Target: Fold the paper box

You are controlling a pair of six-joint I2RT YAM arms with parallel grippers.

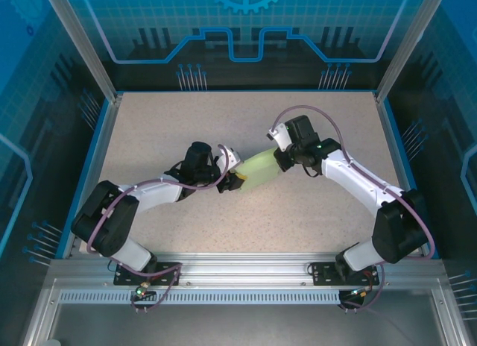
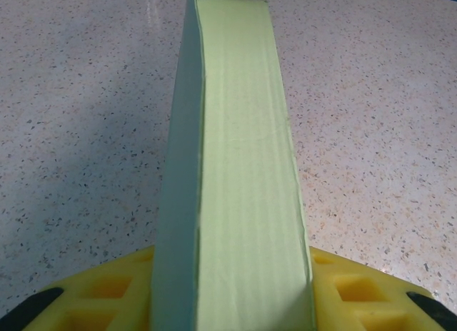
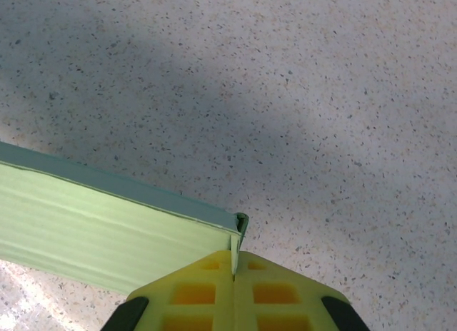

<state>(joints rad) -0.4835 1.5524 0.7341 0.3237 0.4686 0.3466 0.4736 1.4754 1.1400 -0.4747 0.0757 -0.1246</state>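
- The box point(image 1: 259, 169) hangs over the middle of the table point(image 1: 186, 122), stretched between the two grippers. It is a pale green, narrow folded shape.
- The left gripper point(image 1: 232, 176) reaches in from the left and meets the box's left end.
- The right gripper point(image 1: 281, 158) comes from the right and meets the box's upper right end.
- In the left wrist view the box point(image 2: 243, 167) runs straight away from the camera. A broad lit face is turned up and a darker side wall is on its left.
- The near end of the box lies between the yellow fingers point(image 2: 107, 292) of the left gripper. They stand apart by the box's width and press on both its sides, so this gripper is clamped on the box.
- In the right wrist view the box point(image 3: 100, 235) stretches off to the left, and its corner reaches the fingertips.
- The right gripper's yellow fingers point(image 3: 193, 292) are drawn together with only a thin edge of card at the box's corner between them, pinching it.
- Speckled table surface shows behind the box in both wrist views. The box hangs clear above the table.
- The arms are bent inward, their wrists close together over the table's centre.
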